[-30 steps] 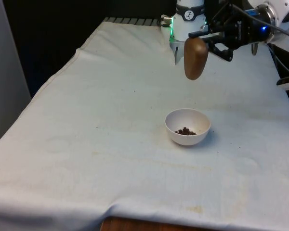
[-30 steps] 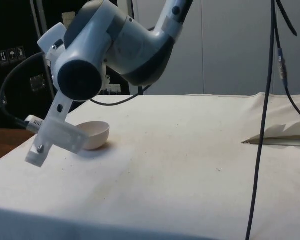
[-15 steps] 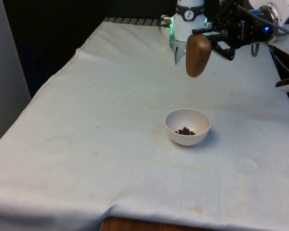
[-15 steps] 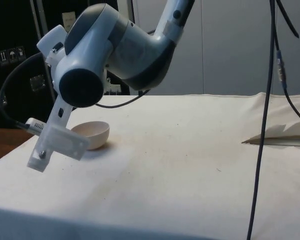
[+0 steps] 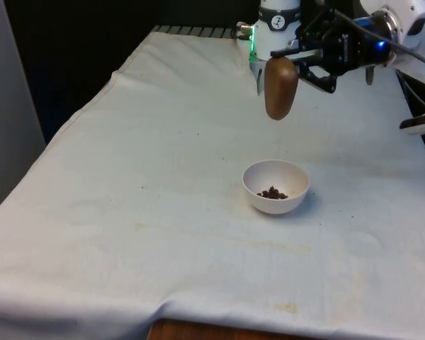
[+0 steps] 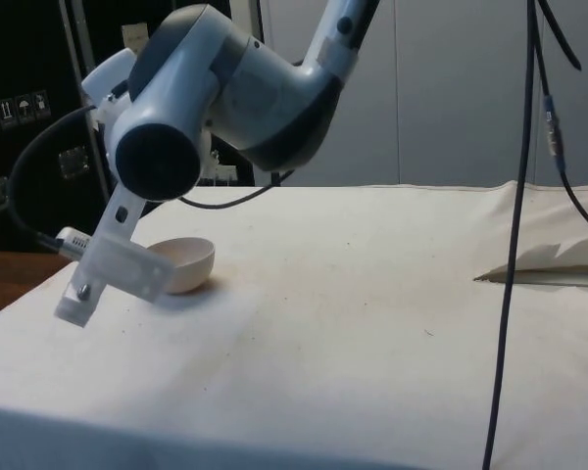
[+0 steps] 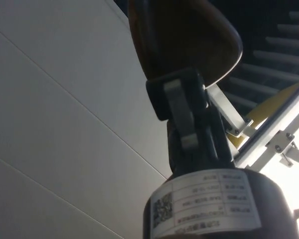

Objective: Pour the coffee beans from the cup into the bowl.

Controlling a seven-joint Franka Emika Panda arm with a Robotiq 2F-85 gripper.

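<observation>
A brown cup [image 5: 280,87] hangs in the air, turned mouth down, above and a little behind the white bowl [image 5: 275,186]. My gripper [image 5: 302,60] is shut on the cup, reaching in from the front view's right. In the wrist view one finger [image 7: 182,109] presses against the dark brown cup [image 7: 184,35]. A small heap of coffee beans [image 5: 272,193] lies in the bowl's bottom. In the side view the bowl [image 6: 183,262] sits on the cloth, partly hidden behind the arm.
The white cloth [image 5: 163,156] covers the table, with wood showing at its near edge. The robot's base [image 5: 272,35] stands at the far end behind the cup. Black cables [image 6: 524,196] hang down over the table in the side view.
The cup has shifted slightly toward the front view's left and tilted back and forth a little. The beans in the bowl look the same.
</observation>
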